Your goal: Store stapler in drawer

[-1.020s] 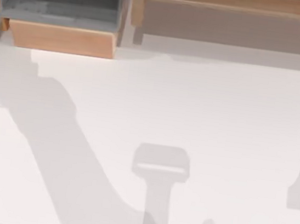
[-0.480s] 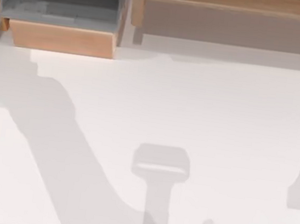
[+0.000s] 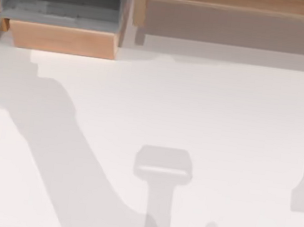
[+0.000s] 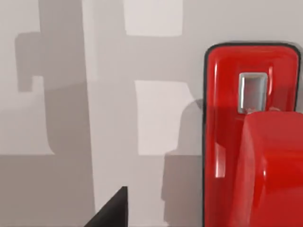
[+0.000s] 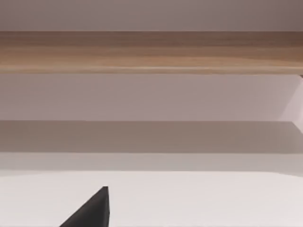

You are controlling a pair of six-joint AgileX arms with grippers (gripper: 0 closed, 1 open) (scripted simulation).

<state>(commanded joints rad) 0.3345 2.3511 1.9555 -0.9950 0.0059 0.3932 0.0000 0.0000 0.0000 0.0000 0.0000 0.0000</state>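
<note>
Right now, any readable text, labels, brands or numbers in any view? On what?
None readable.
Glossy red oblong stapler, left wrist view: a small silver metal window, no lettering.
Grey-lined drawer with light tan wooden front panel, top view: plain wood grain, no label.
White table: unmarked.

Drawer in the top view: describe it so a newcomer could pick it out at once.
Start at the long tan wooden cabinet along the table's far edge, then go to its left end. The drawer juts out there over the white table, pulled open. Its grey, concrete-looking inside behind a light tan front panel sets it apart.
</note>
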